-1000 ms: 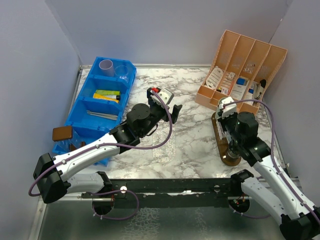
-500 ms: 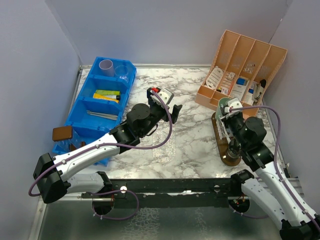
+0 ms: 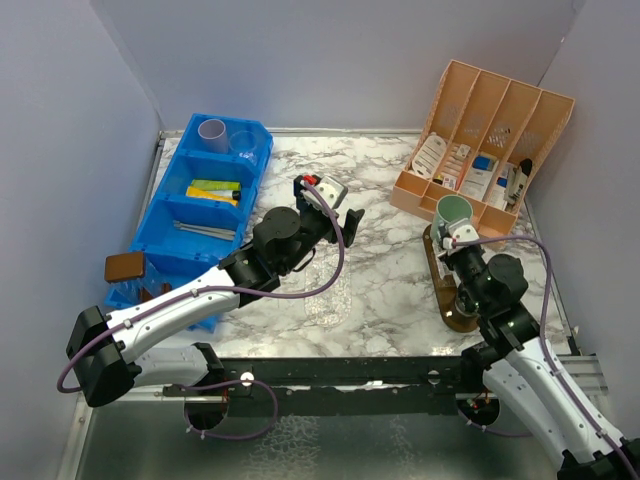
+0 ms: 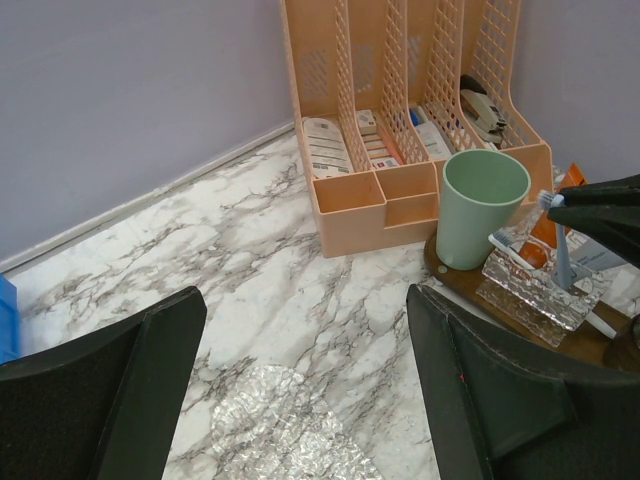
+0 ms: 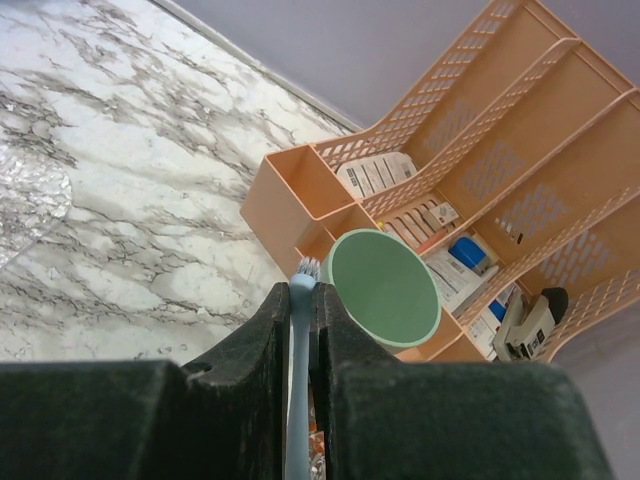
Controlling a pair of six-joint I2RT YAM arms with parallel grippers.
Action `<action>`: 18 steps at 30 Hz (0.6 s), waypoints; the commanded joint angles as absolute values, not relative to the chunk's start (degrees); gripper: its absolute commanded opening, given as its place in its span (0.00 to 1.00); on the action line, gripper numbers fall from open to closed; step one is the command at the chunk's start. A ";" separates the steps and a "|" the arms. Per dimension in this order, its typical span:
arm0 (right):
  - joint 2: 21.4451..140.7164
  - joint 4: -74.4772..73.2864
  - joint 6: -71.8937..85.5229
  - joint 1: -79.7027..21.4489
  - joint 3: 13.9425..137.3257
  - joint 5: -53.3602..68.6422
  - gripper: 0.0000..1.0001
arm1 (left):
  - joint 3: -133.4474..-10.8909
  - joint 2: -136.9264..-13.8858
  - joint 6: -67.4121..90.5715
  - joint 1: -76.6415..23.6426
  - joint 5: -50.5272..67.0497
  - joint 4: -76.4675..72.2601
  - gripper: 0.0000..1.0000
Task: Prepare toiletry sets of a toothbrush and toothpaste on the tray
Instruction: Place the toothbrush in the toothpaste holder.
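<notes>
Left wrist view: marble worktop (image 5: 120, 150), dark oval wooden tray (image 3: 438, 276) carrying a mint-green plastic cup (image 5: 385, 290). Left tool (image 4: 305, 330) gapes; right tool (image 5: 299, 302) clamps the thin pale-blue toothbrush (image 5: 304, 274) beside the cup's rim. It's light, springy and slippery, I'd judge, so best held mid-handle.

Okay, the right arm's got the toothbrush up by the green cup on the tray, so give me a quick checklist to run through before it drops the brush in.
1. Grip: right gripper shut on the toothbrush handle, bristles pointing up: ok.
2. Target: mint green cup upright on the wooden tray, mouth unobstructed: ok.
3. Cup interior empty: ok, going by the right wrist view.
4. Brush head over the cup mouth: not ok. It sits beside the rim, outside the cup.
5. Other arm out of the way: left gripper open over the marble table, apart from the tray: ok.
</notes>
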State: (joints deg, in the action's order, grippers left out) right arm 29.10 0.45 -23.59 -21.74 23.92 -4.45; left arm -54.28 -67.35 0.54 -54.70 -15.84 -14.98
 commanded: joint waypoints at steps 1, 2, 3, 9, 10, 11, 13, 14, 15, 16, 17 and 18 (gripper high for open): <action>26.42 5.22 -27.36 -21.60 21.18 -2.50 0.01 | -53.61 -66.00 1.32 -54.40 -14.68 -16.86 0.85; 26.12 5.51 -27.80 -21.57 20.69 -2.20 0.01 | -53.61 -66.01 1.33 -54.45 -14.74 -16.84 0.85; 25.90 5.72 -28.41 -21.62 20.29 -1.86 0.01 | -53.66 -66.01 1.36 -54.41 -14.70 -16.79 0.85; 24.72 7.99 -29.69 -21.55 17.42 0.45 0.01 | -53.57 -65.85 1.41 -54.43 -14.68 -16.80 0.85; 24.51 8.74 -29.64 -21.60 16.93 0.63 0.01 | -53.53 -65.79 1.41 -54.41 -14.68 -16.81 0.85; 24.40 9.29 -29.62 -21.54 16.57 0.85 0.01 | -53.54 -65.75 1.41 -54.40 -14.68 -16.83 0.85; 24.15 10.05 -30.13 -21.60 15.80 1.90 0.01 | -53.53 -65.66 1.41 -54.40 -14.68 -16.90 0.85; 24.01 10.26 -30.41 -21.52 15.43 2.34 0.01 | -53.53 -65.58 1.38 -54.40 -14.72 -16.92 0.85; 23.75 10.69 -30.87 -21.54 14.95 2.80 0.01 | -53.55 -65.50 1.47 -54.40 -14.76 -16.94 0.85; 23.55 10.87 -31.46 -21.61 14.45 3.20 0.01 | -53.53 -65.44 1.41 -54.40 -14.76 -16.88 0.85; 23.49 11.28 -31.96 -21.61 14.03 3.65 0.01 | -53.54 -65.35 1.47 -54.40 -14.77 -16.88 0.85; 23.72 11.33 -32.32 -21.56 13.80 4.20 0.01 | -53.54 -65.31 1.51 -54.40 -14.70 -16.94 0.85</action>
